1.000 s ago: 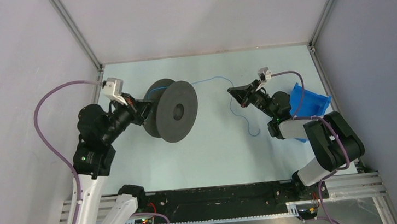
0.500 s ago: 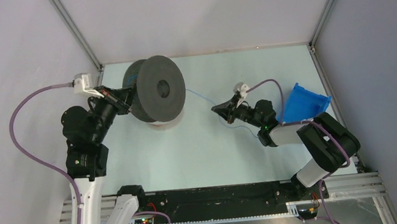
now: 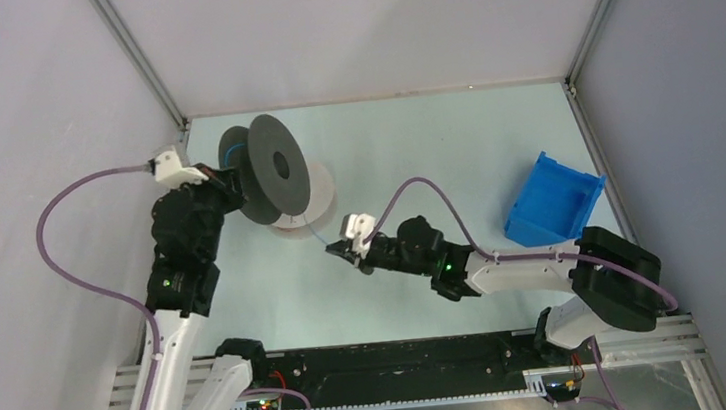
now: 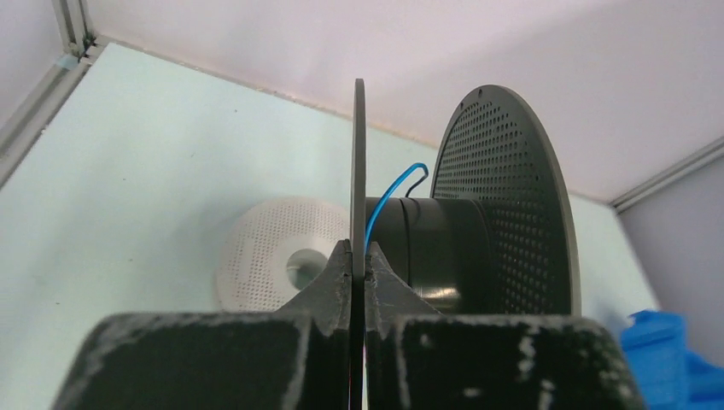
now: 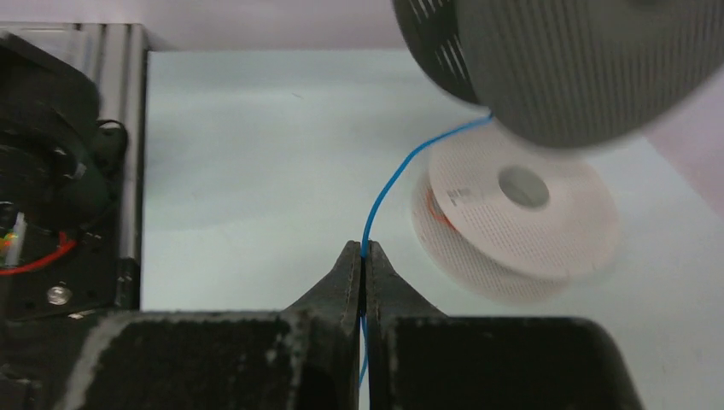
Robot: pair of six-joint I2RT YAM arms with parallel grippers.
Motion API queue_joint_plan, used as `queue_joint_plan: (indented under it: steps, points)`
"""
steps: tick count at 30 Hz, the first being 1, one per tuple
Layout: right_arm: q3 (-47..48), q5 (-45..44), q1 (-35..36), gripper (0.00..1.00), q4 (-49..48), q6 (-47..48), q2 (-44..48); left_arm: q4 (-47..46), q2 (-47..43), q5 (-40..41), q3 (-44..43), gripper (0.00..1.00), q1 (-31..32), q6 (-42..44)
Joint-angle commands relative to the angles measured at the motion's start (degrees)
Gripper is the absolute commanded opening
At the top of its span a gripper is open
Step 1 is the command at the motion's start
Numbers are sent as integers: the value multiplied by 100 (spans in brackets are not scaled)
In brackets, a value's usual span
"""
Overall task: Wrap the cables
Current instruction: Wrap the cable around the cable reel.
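Note:
My left gripper [image 3: 226,183] is shut on the near flange of a dark grey spool [image 3: 270,169] and holds it upright above the table at the back left. In the left wrist view the thin flange [image 4: 359,154] sits between the jaws [image 4: 359,256], and the blue cable [image 4: 388,196] curves onto the hub. The blue cable [image 3: 313,232] runs in a slight curve from the spool down to my right gripper [image 3: 335,250], which is shut on it [image 5: 364,252]. A white spool [image 5: 521,218] lies flat under the dark one, with a bit of reddish cable [image 5: 437,213] on it.
A blue bin [image 3: 551,199] stands tilted at the right of the table. The white spool [image 3: 305,216] lies just beyond my right gripper. Metal frame posts stand at the back corners. The black base rail runs along the near edge.
My left arm has carried the dark spool to the back left and turned it. My right gripper has moved left and nearer with the blue cable, from the middle of the table to the white spool.

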State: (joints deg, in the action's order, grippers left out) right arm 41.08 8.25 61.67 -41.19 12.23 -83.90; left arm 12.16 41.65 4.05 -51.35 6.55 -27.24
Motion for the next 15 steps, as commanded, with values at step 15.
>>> queue_joint_plan:
  steps: [15]
  points:
    - [1595, -825, 690, 0, 1651, 1212, 505, 28, 247, 2424, 154, 0, 2306, 2826]
